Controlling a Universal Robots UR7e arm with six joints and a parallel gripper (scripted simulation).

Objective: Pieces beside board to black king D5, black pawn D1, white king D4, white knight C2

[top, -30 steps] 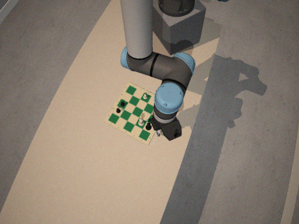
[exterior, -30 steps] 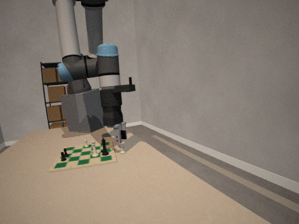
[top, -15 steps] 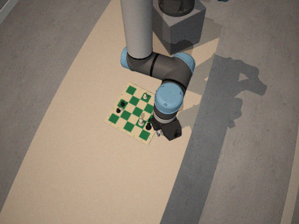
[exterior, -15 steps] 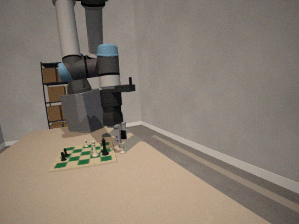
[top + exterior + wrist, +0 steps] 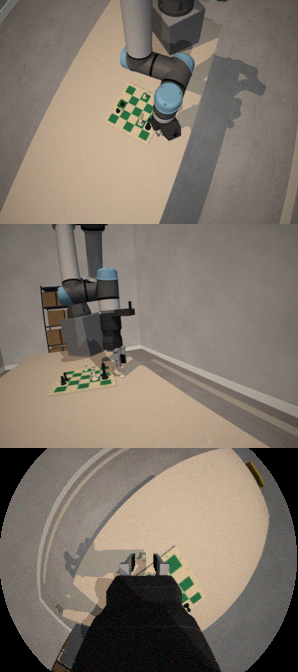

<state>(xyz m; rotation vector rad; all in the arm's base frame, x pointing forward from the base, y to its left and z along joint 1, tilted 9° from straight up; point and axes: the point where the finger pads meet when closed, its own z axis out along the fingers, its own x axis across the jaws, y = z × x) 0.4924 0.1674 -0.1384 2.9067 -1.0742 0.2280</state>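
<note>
Standing beside the board (image 5: 113,124) (image 5: 82,387) (image 5: 198,584), a pale piece (image 5: 122,376) is sitting on the tabletop (image 5: 81,173) (image 5: 135,410) (image 5: 200,508), just below my gripper (image 5: 158,132) (image 5: 120,365) (image 5: 144,559). I'm hovering with the fingers parted fairly wide, gripping nothing; the black king (image 5: 148,126) (image 5: 104,371) is standing upright on the board.

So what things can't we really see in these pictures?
- Top view: the robot's wrist hides one side of the board.
- Exterior view: the letters and digits on the board's edge are too small to read.
- Wrist view: the gripper's dark body covers part of the board.
- Exterior view: the shelf rack is partly hidden behind the arm.
</note>
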